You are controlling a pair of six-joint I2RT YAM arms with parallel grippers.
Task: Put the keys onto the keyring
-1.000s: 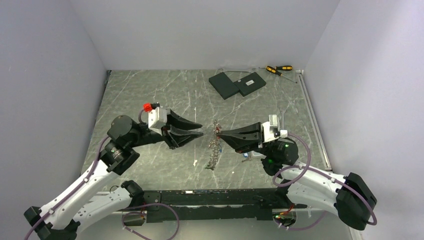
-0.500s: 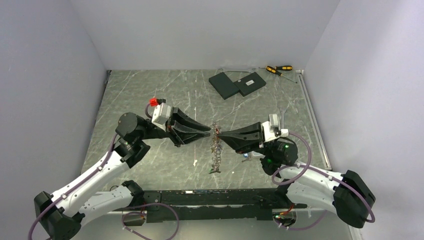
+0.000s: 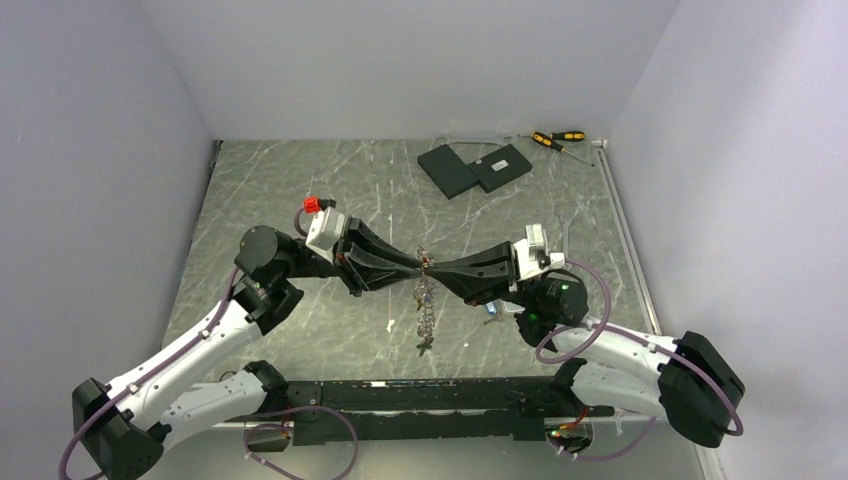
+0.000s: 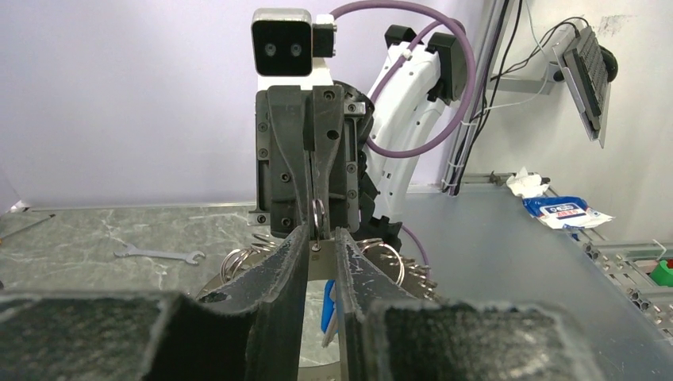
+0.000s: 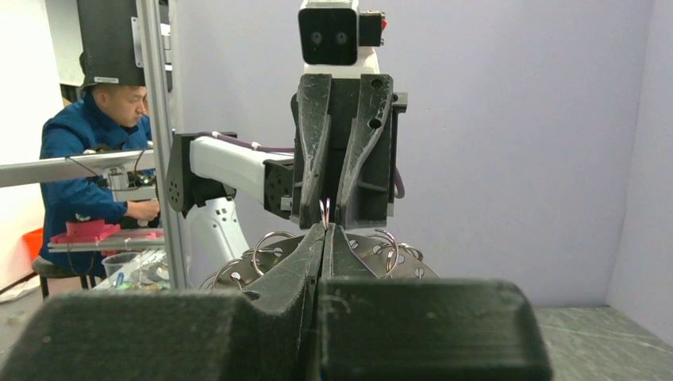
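Arms: numbering two, meeting tip to tip above the middle of the table (image 3: pixel 300 180).
Keyring (image 3: pixel 427 290): numbering one, hanging between the two tips, held up at its top.
Keyring's look: showing as thin bright wire, carrying small grey keys (image 3: pixel 425 335) and small split rings. Bunching into one narrow string trailing toward the near edge in the top view. Fanning out to both sides behind the fingers in both wrist views.
Keys' count: crowding too small and too close for counting. Not showing whether the lowest ones are touching the table.
Right gripper (image 3: pixel 433 268): clenching on the keyring's wire, fingers pressing together, a thin loop standing up just past the tips.
Left gripper (image 3: pixel 417 265): fingers (image 4: pixel 286 270) standing narrowly apart, with a small metal piece of the keyring sitting between them. Not showing whether pinching it or only flanking it.
Screwdrivers (image 3: pixel 558 138): numbering two, yellow and black, lying at the far right corner.
Dark flat pads (image 3: pixel 472 168): numbering two, lying side by side and touching near the far edge, just beside the screwdrivers.
Wrench (image 4: pixel 159 255): numbering one, lying flat on the table, well apart from the keyring.
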